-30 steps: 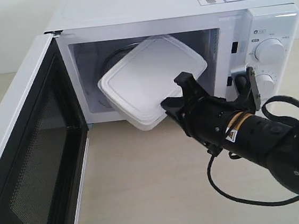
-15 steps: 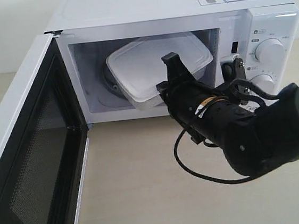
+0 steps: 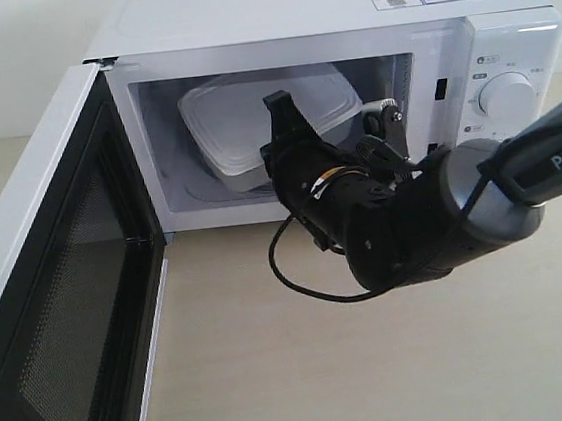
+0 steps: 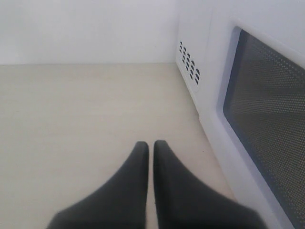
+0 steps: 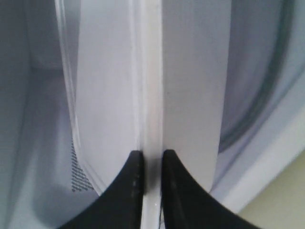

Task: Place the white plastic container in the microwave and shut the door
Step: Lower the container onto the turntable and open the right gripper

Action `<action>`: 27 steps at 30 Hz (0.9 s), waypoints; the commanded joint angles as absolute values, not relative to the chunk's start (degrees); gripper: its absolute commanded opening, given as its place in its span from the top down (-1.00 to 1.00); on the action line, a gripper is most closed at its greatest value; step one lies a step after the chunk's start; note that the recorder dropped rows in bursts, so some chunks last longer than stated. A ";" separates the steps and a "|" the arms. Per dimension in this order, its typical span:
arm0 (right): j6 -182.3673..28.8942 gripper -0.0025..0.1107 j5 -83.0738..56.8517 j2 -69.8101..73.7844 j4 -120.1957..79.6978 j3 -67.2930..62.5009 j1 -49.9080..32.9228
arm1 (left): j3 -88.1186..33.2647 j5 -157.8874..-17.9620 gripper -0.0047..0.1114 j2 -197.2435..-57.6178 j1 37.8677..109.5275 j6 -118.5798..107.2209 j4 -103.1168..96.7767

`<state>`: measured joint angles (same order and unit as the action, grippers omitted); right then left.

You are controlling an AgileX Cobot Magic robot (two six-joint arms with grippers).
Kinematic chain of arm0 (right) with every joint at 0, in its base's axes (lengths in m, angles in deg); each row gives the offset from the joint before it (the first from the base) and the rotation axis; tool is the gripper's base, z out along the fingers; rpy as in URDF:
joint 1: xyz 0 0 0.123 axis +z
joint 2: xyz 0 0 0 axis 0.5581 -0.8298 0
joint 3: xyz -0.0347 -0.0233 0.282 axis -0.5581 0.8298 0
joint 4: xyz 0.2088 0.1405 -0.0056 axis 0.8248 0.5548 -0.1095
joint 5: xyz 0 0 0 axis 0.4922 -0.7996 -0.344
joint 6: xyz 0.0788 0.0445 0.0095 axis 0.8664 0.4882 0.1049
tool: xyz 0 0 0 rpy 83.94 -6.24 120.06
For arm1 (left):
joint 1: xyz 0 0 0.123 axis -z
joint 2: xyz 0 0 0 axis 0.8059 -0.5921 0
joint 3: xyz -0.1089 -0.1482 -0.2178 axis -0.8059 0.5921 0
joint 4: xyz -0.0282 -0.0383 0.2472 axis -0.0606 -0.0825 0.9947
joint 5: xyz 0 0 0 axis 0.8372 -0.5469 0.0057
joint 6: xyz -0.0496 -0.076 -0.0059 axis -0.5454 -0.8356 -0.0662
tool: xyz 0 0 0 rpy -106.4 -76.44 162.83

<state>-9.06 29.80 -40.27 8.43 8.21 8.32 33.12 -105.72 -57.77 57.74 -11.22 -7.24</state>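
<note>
Inside the microwave (image 3: 290,8) cavity, tilted, not yet set down: white plastic container (image 3: 241,114), rim clamped in right end effector (image 5: 151,153), jaws nearly together. Best levelled, carried deeper, lowered flat before release, wrist clear of the frame. Left end effector (image 4: 150,144) pressed together, empty, above table (image 4: 71,119) beside open door (image 3: 69,293).

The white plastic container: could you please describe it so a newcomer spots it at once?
Find the white microwave, door wide open. Inside the cavity is the white plastic container, tilted and lidded. It alone is pinched at its rim by the right gripper.
</note>
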 commanded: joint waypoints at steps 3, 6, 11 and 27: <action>-13.48 0.96 31.65 -40.05 12.21 6.29 8.35 | 33.26 -105.52 0.84 -57.62 57.63 -11.64 -7.19; -13.48 0.96 31.65 -40.31 12.98 6.29 8.25 | 33.26 -105.52 0.84 -57.62 57.63 -11.64 -7.19; -13.08 0.96 31.99 -42.22 12.96 6.29 7.38 | 33.26 -105.52 0.84 -57.62 57.63 -11.64 -7.19; -12.53 0.36 34.77 -42.32 12.17 6.29 6.62 | 33.26 -105.52 0.84 -57.62 57.63 -11.64 -7.19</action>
